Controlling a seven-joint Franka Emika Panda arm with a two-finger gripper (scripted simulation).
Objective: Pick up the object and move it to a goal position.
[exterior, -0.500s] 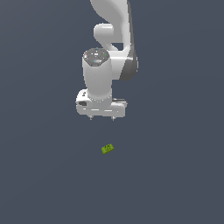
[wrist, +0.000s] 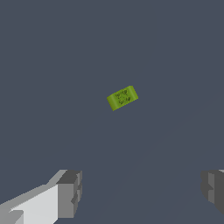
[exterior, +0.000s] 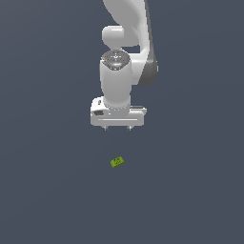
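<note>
Two fingers are being held wide, with nothing between them; the block is lying ahead of the gripper, skewed. A descent without realignment is risking a corner-pinched, slipping grasp.

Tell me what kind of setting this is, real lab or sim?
Looks like a bare simulator scene, not a real lab: a flat, featureless grey ground, a cleanly rendered white arm with its gripper open above it, and a single lime-green block lying alone.

White arm, grey-padded gripper
</note>
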